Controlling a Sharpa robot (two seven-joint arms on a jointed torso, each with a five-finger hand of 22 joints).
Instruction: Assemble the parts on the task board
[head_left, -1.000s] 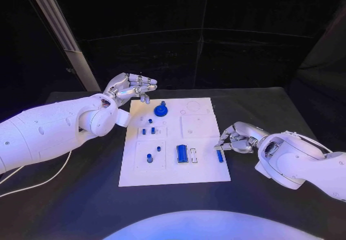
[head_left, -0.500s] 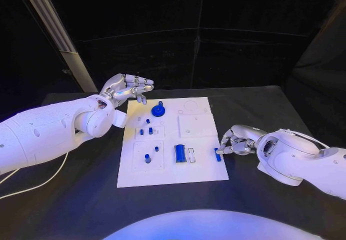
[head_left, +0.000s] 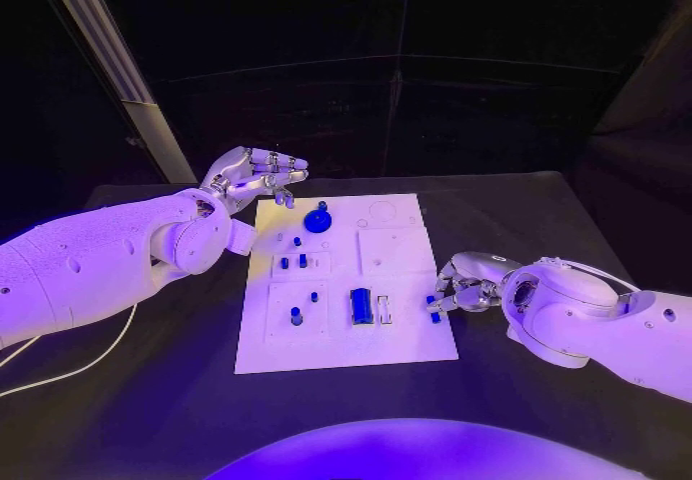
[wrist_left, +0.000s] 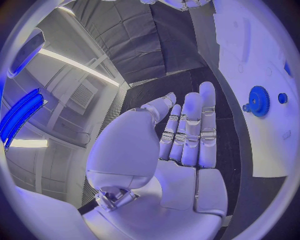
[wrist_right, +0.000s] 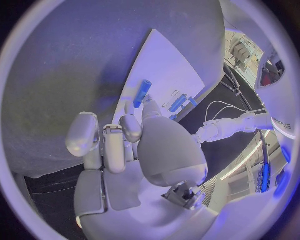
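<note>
1. The robot's left silver many-fingered hand (head_left: 257, 175) was raised above the far left corner of the white rectangular task board (head_left: 339, 340). In the left wrist view the same hand (wrist_left: 181, 145) showed a flat palm with straight fingers lying side by side and nothing in its grasp.
2. A round blue toothed gear (head_left: 317, 222) stood near the board's far edge, just beside the raised hand; the left wrist view also showed the gear (wrist_left: 257, 101) on the white plate.
3. Closer to the robot, several small blue pegs (head_left: 291, 263) stood in the board's left column, with more of them in the square panel below.
4. A wide blue rectangular block (head_left: 359, 306) lay near the middle of the board, just beside a pale narrow slot.
5. A slim blue cylindrical pin (head_left: 434, 309) was at the board's right edge, touching the fingertips of the right hand.
6. The robot's right silver many-fingered hand (head_left: 464, 290) was held up at the board's right edge with its fingers curled inward. In the right wrist view this hand (wrist_right: 134, 145) had one fingertip against the end of the blue pin (wrist_right: 142, 93); I could not tell whether the pin was truly pinched or merely touched.
</note>
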